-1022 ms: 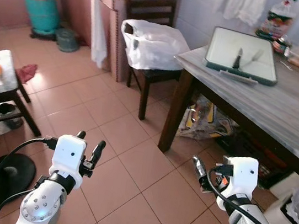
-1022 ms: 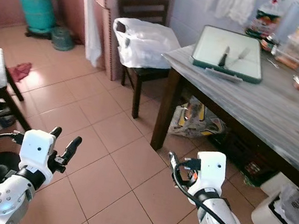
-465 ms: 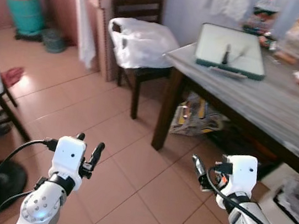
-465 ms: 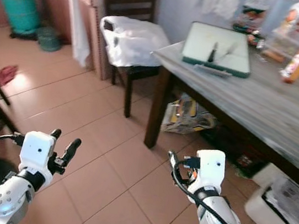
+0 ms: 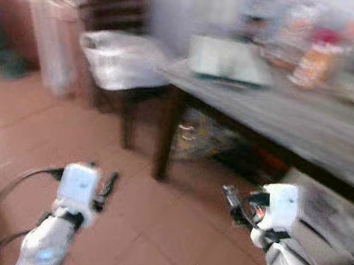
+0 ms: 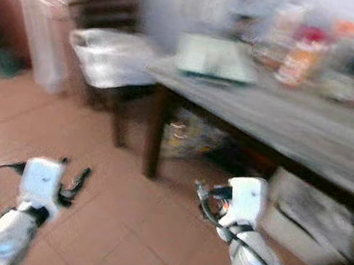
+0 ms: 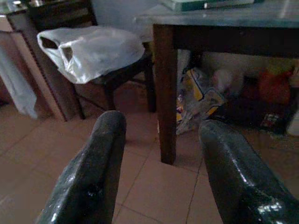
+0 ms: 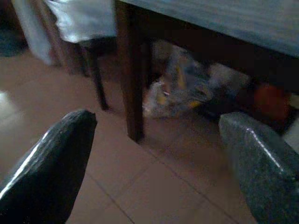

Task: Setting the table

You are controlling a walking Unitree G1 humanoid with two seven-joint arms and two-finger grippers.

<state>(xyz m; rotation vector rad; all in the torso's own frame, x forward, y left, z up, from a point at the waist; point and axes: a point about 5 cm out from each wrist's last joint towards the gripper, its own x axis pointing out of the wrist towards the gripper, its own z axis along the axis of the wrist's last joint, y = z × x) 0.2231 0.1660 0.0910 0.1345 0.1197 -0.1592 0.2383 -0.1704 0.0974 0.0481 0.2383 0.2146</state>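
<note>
A walking robot faces a grey wooden table (image 5: 310, 125) across a tiled kitchen floor, the head views smeared by motion. On the table's far left corner lies a pale tray with a dark green rim (image 5: 226, 60); anything on it is too blurred to make out. An orange bottle (image 5: 315, 63) and other packages stand to its right along the far edge. Both arms are raised low over the floor, well short of the table. The left gripper (image 7: 159, 172) holds its two black fingers spread wide with nothing between them, and the right gripper (image 8: 154, 168) is likewise wide and empty. The tray sits ahead and above both grippers, slightly right of centre, its long side running roughly along the table's far edge; the right gripper appears the nearer of the two, though neither is within reach. A dark chair (image 5: 126, 92) bearing a white plastic bag (image 7: 91, 51) stands just left of the table's leg (image 7: 166, 93). Bags are stuffed under the table.
</note>
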